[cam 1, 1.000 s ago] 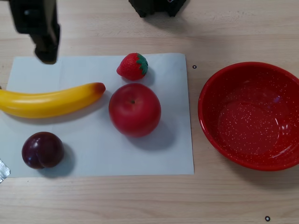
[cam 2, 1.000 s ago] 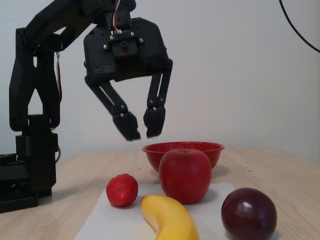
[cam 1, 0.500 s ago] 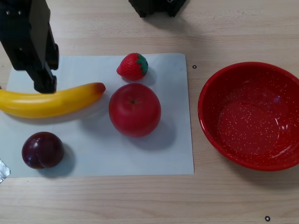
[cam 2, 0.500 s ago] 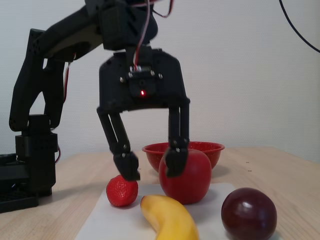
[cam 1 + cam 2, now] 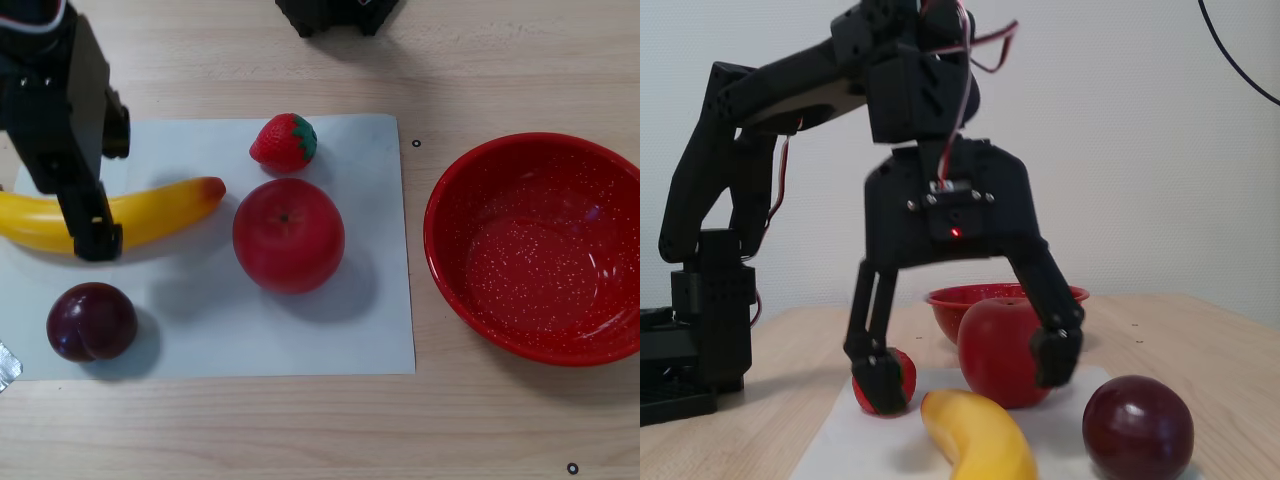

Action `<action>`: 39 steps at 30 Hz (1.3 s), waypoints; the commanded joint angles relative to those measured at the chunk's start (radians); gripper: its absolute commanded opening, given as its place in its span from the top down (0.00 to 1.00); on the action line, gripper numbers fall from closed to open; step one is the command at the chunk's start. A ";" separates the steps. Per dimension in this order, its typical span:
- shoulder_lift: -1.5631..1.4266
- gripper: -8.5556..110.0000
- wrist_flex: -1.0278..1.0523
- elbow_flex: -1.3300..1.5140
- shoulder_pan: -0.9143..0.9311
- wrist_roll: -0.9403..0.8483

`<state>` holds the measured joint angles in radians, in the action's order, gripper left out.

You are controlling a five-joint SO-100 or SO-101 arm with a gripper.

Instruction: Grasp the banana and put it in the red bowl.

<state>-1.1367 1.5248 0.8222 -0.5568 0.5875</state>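
The yellow banana (image 5: 160, 210) lies on a white sheet (image 5: 330, 340) at the left of the other view, its orange-red tip pointing at the apple. Its far end shows low in the fixed view (image 5: 980, 440). My gripper (image 5: 105, 190) is open wide and straddles the banana's middle, one finger on each side; in the fixed view the gripper (image 5: 968, 372) hangs just above the sheet with nothing held. The red bowl (image 5: 540, 260) stands empty on the wooden table at the right, off the sheet, and its rim shows behind the apple in the fixed view (image 5: 950, 298).
A red apple (image 5: 288, 235) sits between banana and bowl. A strawberry (image 5: 285, 142) lies behind the apple, and a dark plum (image 5: 90, 320) lies in front of the banana. The arm's base (image 5: 690, 340) stands at the left of the fixed view.
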 commanded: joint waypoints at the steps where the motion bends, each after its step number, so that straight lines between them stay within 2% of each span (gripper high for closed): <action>1: -0.052 0.55 -0.067 -0.037 0.006 0.023; 10: 0.020 0.53 -0.164 -0.031 -0.012 0.075; 21: 0.066 0.56 -0.179 -0.031 -0.018 0.100; 26: 0.075 0.64 -0.179 -0.031 -0.025 0.117; 33: 0.067 0.93 -0.143 -0.044 -0.028 0.161; 39: 0.034 0.93 -0.037 -0.077 -0.034 0.153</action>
<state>-0.9894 1.4465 0.8237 -0.5783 0.7317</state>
